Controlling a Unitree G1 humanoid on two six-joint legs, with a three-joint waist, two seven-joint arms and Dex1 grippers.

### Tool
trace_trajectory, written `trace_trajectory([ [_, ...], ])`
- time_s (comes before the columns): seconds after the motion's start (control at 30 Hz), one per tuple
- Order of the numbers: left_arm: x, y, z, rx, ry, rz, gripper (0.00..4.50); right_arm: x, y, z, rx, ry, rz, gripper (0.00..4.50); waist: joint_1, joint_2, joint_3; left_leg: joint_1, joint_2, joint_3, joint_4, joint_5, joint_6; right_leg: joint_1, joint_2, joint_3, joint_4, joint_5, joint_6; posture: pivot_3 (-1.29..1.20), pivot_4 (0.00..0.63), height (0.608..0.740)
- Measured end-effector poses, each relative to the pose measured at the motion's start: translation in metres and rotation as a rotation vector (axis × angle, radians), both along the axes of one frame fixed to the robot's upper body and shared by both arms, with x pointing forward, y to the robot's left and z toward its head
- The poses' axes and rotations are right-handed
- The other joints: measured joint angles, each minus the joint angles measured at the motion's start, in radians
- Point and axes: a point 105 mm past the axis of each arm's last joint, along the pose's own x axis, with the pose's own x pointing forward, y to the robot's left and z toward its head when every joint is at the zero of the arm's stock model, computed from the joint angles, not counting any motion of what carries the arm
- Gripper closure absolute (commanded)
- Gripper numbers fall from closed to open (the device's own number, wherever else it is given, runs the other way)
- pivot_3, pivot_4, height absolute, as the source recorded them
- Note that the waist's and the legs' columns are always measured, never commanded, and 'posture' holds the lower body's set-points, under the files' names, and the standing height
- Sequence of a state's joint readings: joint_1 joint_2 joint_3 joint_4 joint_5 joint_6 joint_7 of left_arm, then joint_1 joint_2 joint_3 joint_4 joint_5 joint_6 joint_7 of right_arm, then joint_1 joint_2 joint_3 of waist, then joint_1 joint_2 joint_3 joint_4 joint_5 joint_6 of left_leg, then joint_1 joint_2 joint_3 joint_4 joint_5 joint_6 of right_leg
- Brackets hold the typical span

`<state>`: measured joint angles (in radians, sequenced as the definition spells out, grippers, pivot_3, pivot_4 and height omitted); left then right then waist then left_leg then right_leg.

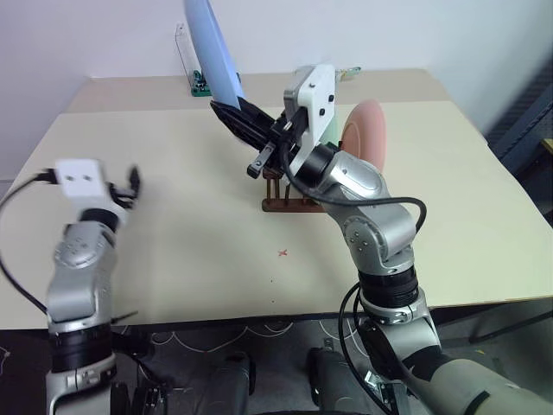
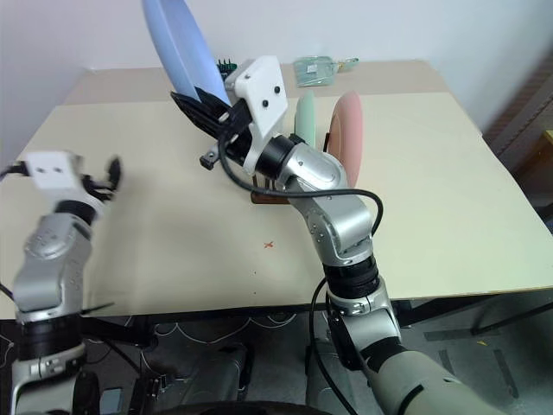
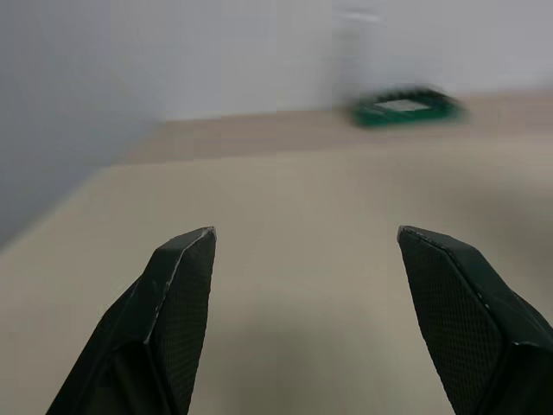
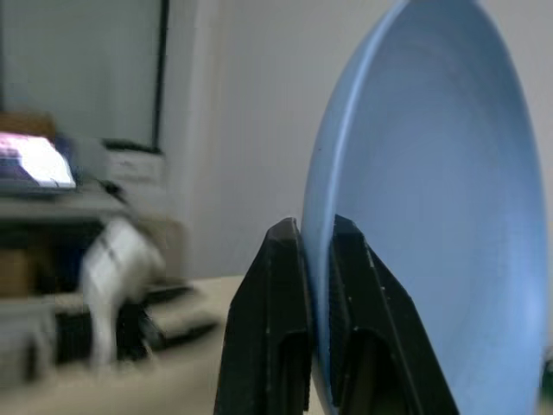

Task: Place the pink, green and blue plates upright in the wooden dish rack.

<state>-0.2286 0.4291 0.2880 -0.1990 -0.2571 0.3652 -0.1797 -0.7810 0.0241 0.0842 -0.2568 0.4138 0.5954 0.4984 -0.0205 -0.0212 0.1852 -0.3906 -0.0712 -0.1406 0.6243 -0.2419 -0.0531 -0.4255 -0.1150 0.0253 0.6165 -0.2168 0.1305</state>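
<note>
Nearest, at the left of the pale beige bench [image 1: 173,259], the left claw [image 3: 302,259] hangs well above the bare surface with its two black fingers spread wide apart, holding nothing. A small red mark [image 1: 282,252] sits on the bench near the middle.

Further in, the right claw [image 4: 315,246] is clamped on the rim of the round light-blue plate [image 2: 177,43], carried high and roughly on edge above the bench, left of the rack. The grip is only a thin pinch at the rim, so the plate could swivel or slip as it is lowered.

Beyond the right arm stands the small dark brown wooden dish rack with thin upright pegs [image 1: 285,201]. The round pink plate [image 1: 365,130] and the pale green plate [image 2: 306,117] already stand upright in it, green to the left of pink. I judge the main risk is the blue plate knocking the green one or landing on a peg; the forearm also hides much of the rack.

Far left, a green-based holder with a clear cover [image 1: 195,69] stands by the wall, clear of the path.
</note>
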Motion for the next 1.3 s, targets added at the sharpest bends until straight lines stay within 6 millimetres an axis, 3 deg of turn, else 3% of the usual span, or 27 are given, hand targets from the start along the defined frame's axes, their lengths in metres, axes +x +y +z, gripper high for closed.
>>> trace_trajectory([
  [0.1,-0.012,-0.036,-0.02,0.015,0.054,-0.213,1.07,0.001,-0.003,-0.008,0.075,0.157,0.043,4.5,-0.001,0.002,0.001,0.0,0.001,0.001,-0.002,0.0,0.0,-0.002,0.0,0.0,0.0,0.0,0.0,0.0,0.15,0.74],
  [0.33,-0.031,-0.066,-0.027,-0.003,0.084,-0.43,1.07,0.018,-0.024,-0.012,0.137,0.284,-0.088,4.5,0.0,0.003,0.001,0.0,0.001,0.001,-0.003,0.0,0.0,-0.003,0.0,0.0,0.001,0.0,-0.001,0.0,0.15,0.74],
  [0.6,-0.038,-0.081,-0.034,0.015,0.124,-0.513,1.07,0.034,-0.034,-0.021,0.164,0.374,-0.19,4.5,0.0,0.003,0.001,0.0,0.001,0.001,-0.003,0.0,0.0,-0.003,0.0,0.0,0.001,0.0,-0.001,0.0,0.15,0.74],
  [0.9,-0.039,-0.084,-0.034,0.006,0.119,-0.527,1.07,0.044,-0.041,-0.032,0.168,0.454,-0.26,4.5,-0.001,0.003,0.001,0.0,0.001,0.001,-0.003,0.0,0.0,-0.003,0.0,0.0,0.001,0.0,-0.001,0.0,0.15,0.74],
  [1.0,-0.039,-0.085,-0.034,0.0,0.118,-0.537,0.99,0.044,-0.042,-0.033,0.174,0.472,-0.263,3.41,-0.001,0.003,0.001,0.0,0.001,0.001,-0.003,0.0,0.0,-0.003,0.0,0.0,0.001,0.0,-0.001,0.0,0.15,0.74],
  [1.2,-0.04,-0.088,-0.035,-0.007,0.119,-0.548,0.99,0.044,-0.042,-0.036,0.17,0.491,-0.261,0.36,-0.001,0.003,0.001,0.0,0.001,0.001,-0.003,0.0,0.0,-0.003,0.0,0.0,0.001,0.0,-0.001,0.0,0.15,0.74],
  [1.23,-0.04,-0.09,-0.036,-0.008,0.12,-0.552,0.99,0.044,-0.042,-0.036,0.169,0.49,-0.262,0.08,-0.001,0.003,0.001,0.0,0.001,0.001,-0.003,0.0,0.0,-0.003,0.0,0.0,0.001,0.0,-0.001,0.0,0.15,0.74],
  [1.3,-0.04,-0.092,-0.037,-0.008,0.124,-0.56,0.99,0.044,-0.042,-0.034,0.163,0.474,-0.265,0.08,-0.001,0.003,0.001,0.0,0.001,0.001,-0.003,0.0,0.0,-0.003,0.0,0.0,0.001,0.0,-0.001,0.0,0.15,0.74],
])
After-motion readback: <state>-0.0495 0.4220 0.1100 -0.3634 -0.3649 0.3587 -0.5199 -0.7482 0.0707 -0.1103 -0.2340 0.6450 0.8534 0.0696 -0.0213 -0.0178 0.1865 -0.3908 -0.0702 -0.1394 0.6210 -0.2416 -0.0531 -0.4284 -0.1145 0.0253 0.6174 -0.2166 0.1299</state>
